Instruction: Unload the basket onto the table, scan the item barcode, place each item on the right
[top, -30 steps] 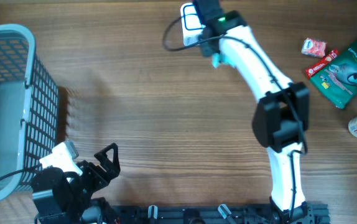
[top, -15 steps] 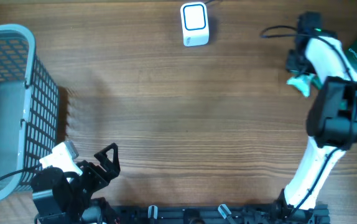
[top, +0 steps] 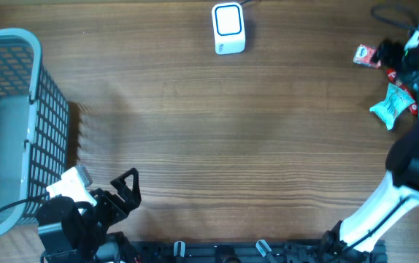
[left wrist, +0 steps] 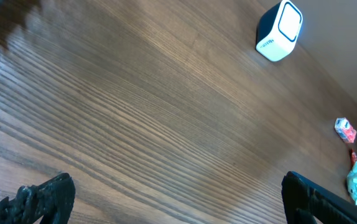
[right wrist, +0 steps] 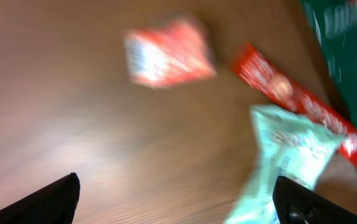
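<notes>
— Packets crowd the right edge of the worktop, and the right hand hangs over them, fingers spread wide, nothing clamped between.
— Which one's nearest?
— That pale teal packet, close by one finger, long axis running roughly toward the wrist camera. It's a blurred view, mind. A red-and-white sachet sits farther ahead, with a red stick pack slanting toward the green bag.
— And the barcode scanner?
— Far edge, centre, well left of that pile, bare wood between. Right arm's plainly closer; the left hand sits wide open and empty near the basket, well apart.
— Trouble?
— Crowding, I'd say: they lie so close that a grab could catch two.
</notes>
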Controlling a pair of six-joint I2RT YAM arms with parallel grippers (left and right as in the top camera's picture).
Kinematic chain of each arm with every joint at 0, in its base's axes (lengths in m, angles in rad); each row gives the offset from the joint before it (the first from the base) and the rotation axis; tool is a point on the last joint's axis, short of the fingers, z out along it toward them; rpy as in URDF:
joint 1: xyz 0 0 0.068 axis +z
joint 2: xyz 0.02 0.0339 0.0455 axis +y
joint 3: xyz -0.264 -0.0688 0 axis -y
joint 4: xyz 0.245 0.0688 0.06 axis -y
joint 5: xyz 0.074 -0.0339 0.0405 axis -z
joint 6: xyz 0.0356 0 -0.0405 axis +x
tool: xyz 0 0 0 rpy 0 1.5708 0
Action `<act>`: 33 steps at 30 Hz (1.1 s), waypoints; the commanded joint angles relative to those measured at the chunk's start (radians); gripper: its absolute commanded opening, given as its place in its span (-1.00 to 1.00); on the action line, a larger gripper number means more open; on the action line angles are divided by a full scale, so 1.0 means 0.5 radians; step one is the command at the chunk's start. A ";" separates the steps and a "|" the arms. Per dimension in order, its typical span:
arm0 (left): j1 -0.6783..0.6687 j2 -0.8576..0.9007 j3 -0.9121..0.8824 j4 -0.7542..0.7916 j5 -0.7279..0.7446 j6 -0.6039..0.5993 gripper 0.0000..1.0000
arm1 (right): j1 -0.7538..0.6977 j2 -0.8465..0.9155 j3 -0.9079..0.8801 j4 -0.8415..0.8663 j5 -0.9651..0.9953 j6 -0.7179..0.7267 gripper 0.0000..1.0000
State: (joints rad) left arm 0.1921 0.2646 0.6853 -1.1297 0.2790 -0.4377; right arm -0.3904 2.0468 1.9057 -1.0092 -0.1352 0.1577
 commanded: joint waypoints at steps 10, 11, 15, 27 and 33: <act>0.003 -0.003 -0.003 0.004 0.018 0.037 1.00 | 0.206 -1.678 0.119 -0.428 -0.227 0.005 1.00; 0.003 -0.003 -0.003 0.004 0.017 0.038 1.00 | 0.206 -1.773 0.119 -0.436 -0.227 0.003 1.00; 0.003 -0.003 -0.003 0.004 0.018 0.038 1.00 | 0.206 -2.057 0.119 -0.439 -0.226 0.004 0.99; 0.003 -0.003 -0.003 0.004 0.018 0.038 1.00 | 0.238 -2.576 -0.095 -0.414 -0.220 -0.002 0.99; 0.003 -0.003 -0.003 0.004 0.017 0.037 1.00 | 0.438 -3.102 -0.967 0.461 -0.333 0.009 0.99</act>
State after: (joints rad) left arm 0.1921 0.2646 0.6853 -1.1294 0.2790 -0.4377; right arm -0.2180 0.6399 1.6417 -0.9485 -0.2466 0.1566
